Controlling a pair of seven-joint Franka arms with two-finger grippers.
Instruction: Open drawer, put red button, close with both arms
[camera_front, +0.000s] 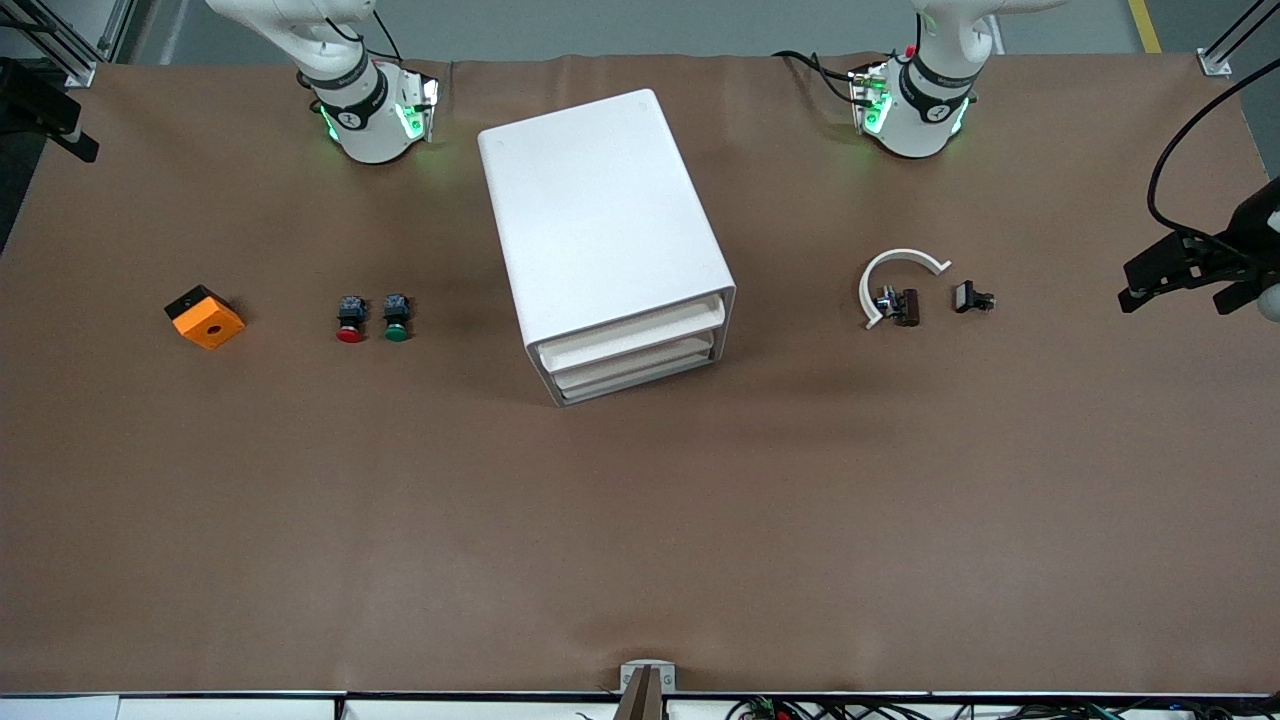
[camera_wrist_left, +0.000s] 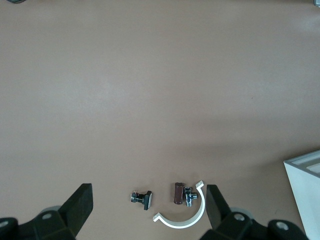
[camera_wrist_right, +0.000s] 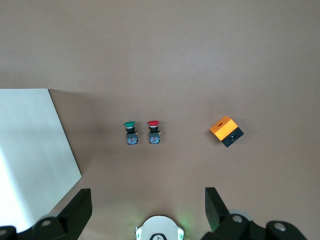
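The white cabinet (camera_front: 595, 215) stands mid-table, its front facing the front camera. Its top drawer (camera_front: 630, 335) is shut, like the two below it. The red button (camera_front: 350, 320) lies toward the right arm's end of the table, right beside the green button (camera_front: 396, 318). It also shows in the right wrist view (camera_wrist_right: 153, 131). My right gripper (camera_wrist_right: 148, 202) is open and empty, high over its own base. My left gripper (camera_wrist_left: 148, 200) is open and empty, high over small parts at the left arm's end. Both grippers show in the front view.
An orange square block (camera_front: 205, 317) lies beside the buttons, closer to the table's end. A white curved clip (camera_front: 900, 275), a brown part (camera_front: 905, 306) and a small black part (camera_front: 972, 297) lie toward the left arm's end. My black grippers hang at the table's ends.
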